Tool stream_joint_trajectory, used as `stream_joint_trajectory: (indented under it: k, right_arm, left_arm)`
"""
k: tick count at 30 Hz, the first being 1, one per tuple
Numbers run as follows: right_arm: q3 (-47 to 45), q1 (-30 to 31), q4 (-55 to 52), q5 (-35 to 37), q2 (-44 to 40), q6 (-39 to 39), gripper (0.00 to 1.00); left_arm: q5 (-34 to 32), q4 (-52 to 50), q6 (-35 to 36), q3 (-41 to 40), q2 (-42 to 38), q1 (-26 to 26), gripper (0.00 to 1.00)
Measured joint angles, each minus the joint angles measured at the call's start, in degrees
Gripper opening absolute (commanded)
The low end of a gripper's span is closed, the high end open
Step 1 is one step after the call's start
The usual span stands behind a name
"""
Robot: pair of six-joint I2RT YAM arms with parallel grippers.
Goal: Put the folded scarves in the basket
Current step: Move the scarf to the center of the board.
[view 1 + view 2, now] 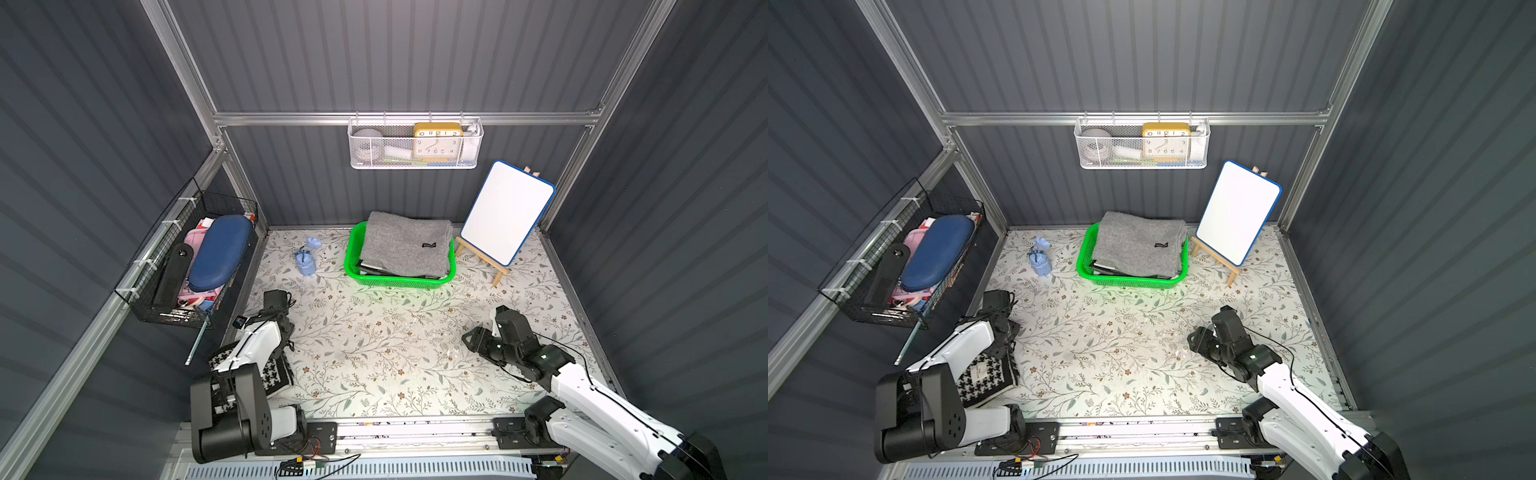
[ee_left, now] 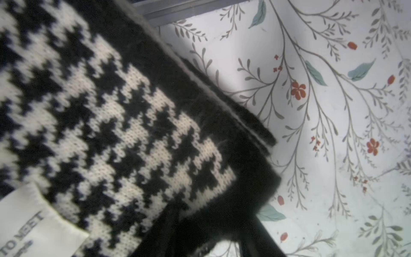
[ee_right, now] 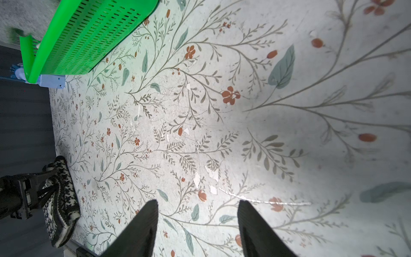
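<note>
Table (image 1: 395,353): scarf (image 1: 980,378) at its near left edge, well apart from the basket | basket (image 1: 395,283): far middle, grey cloth (image 1: 403,245) folded inside | left claw (image 3: 51,183): pinches the scarf's edge; I'd lift high to clear the rim and lay it on top | right claw (image 3: 197,202): spread, empty.

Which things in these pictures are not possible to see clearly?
- Whether the left tool grips the houndstooth scarf: the left arm hides it in both top views; small and dark in right wrist view.
- Scarf label: text cut by left wrist view's edge.
- Green basket contents: grey folded cloth covers them in both top views.
</note>
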Motion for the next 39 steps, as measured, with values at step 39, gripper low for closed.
stream_joint_trajectory:
  k: [39]
  right_arm:
    - [-1.18, 0.00, 1.55, -1.03, 1.09, 1.49, 0.62]
  left_arm:
    - [19.04, 18.80, -5.14, -5.14, -0.90, -50.40, 0.00]
